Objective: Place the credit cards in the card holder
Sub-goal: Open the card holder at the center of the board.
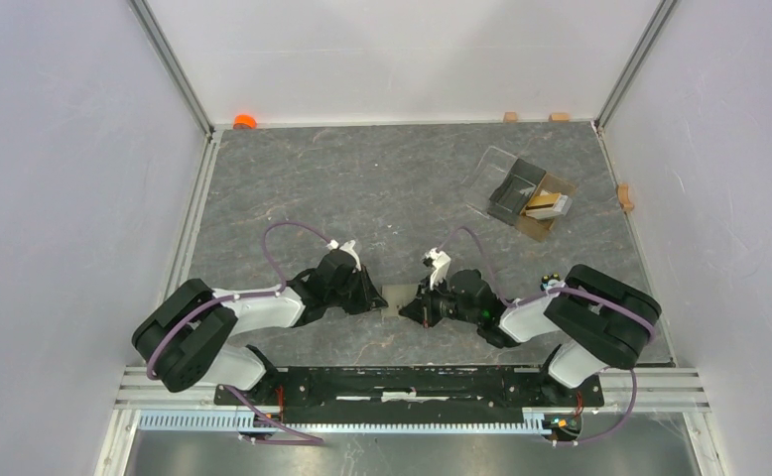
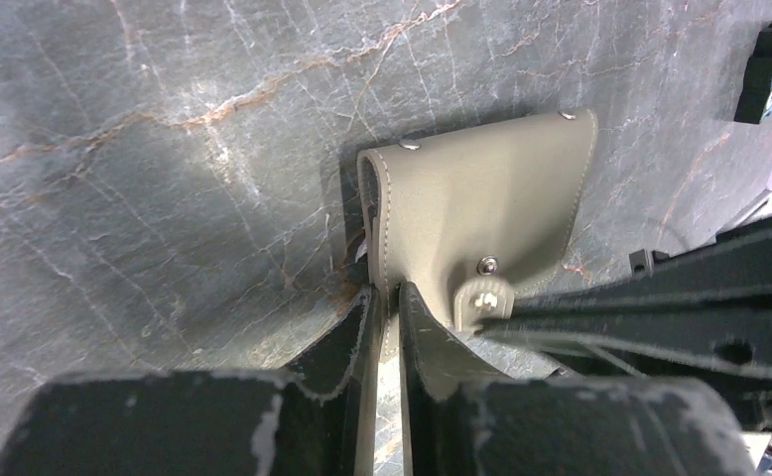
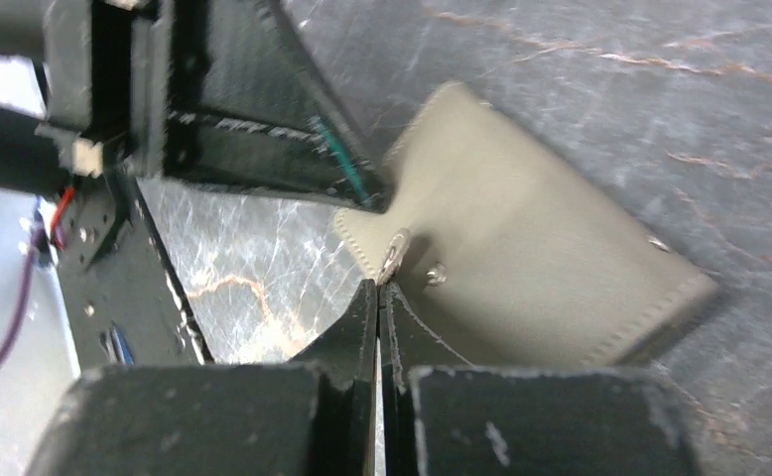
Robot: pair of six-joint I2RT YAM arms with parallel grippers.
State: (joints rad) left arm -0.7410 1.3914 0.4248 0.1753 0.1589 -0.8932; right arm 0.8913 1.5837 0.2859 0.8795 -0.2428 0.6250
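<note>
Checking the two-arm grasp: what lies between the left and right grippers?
The card holder: the left gripper pinches its edge, the right gripper is shut at its tab. Top view shows it.

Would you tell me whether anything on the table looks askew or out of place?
The clear box with the cards lies skewed at the far right, and small tan blocks sit stray along the table edges. The left gripper pinches the wallet; nothing looks damaged.

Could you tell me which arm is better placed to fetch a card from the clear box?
Right, probably. The clear box with the credit cards sits far right, on its side. The left gripper pinches the card holder's edge and can steady it; the right gripper, shut on the tab, must release first.
</note>
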